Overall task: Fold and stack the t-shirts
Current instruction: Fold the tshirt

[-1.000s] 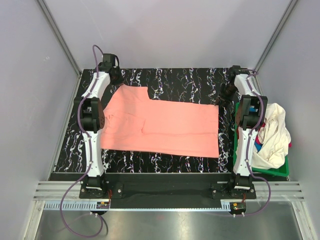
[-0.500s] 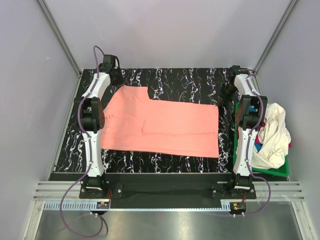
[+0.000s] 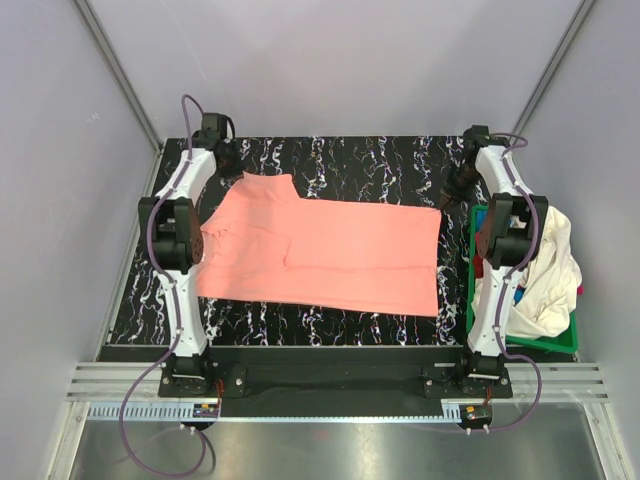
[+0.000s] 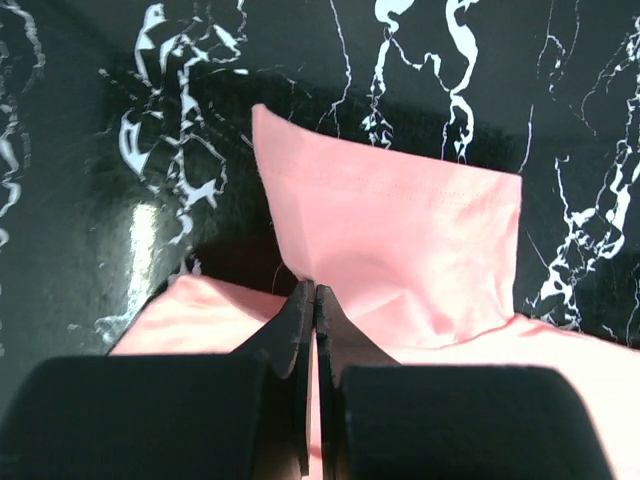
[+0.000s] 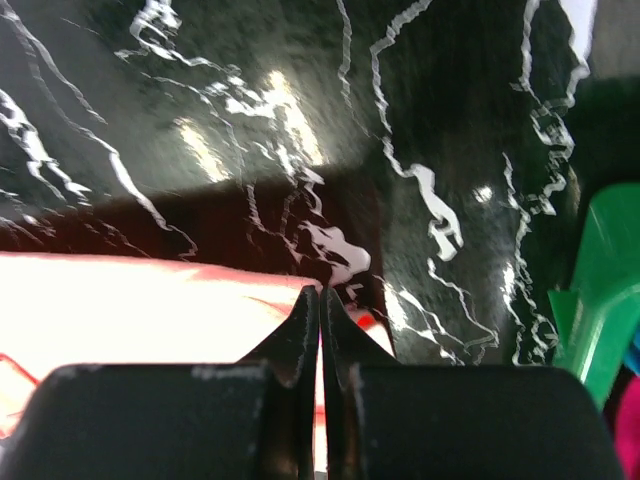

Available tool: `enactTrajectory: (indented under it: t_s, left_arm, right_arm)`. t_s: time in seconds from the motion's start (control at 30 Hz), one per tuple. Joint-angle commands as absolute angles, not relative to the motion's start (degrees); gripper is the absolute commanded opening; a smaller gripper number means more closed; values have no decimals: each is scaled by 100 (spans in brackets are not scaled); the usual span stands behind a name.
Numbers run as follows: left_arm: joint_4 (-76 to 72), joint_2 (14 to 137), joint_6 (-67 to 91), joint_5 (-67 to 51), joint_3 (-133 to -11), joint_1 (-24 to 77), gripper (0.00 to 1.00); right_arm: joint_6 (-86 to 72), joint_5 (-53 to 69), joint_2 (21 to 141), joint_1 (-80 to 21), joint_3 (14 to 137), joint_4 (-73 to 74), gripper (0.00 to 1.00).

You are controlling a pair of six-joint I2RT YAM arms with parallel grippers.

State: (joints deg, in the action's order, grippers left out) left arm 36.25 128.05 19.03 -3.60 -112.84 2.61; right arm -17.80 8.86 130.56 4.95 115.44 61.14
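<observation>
A salmon-pink t-shirt (image 3: 330,250) lies spread flat across the black marbled desk (image 3: 370,160), its length running left to right. The left gripper (image 4: 315,290) is at the shirt's far left corner, its jaws pressed together on the cloth, with a flap of pink showing just beyond the tips. The right gripper (image 5: 319,292) is at the far right corner, its jaws likewise pinched tight on the shirt's edge. On the desk's right side, a green basket (image 3: 548,345) holds a crumpled cream-white t-shirt (image 3: 548,265).
</observation>
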Motion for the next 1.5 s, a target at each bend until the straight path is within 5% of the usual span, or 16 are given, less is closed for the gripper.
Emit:
enactTrajectory:
  t_s: [0.0, 1.47]
  left_arm:
    - [3401, 12165, 1767, -176, -11048, 132, 0]
    - [3366, 9827, 1679, 149, -8165, -264, 0]
  right_arm:
    - [-1898, 554, 12613, 519, 11312, 6161, 0]
    - [-2171, 817, 10881, 510, 8834, 5739, 0]
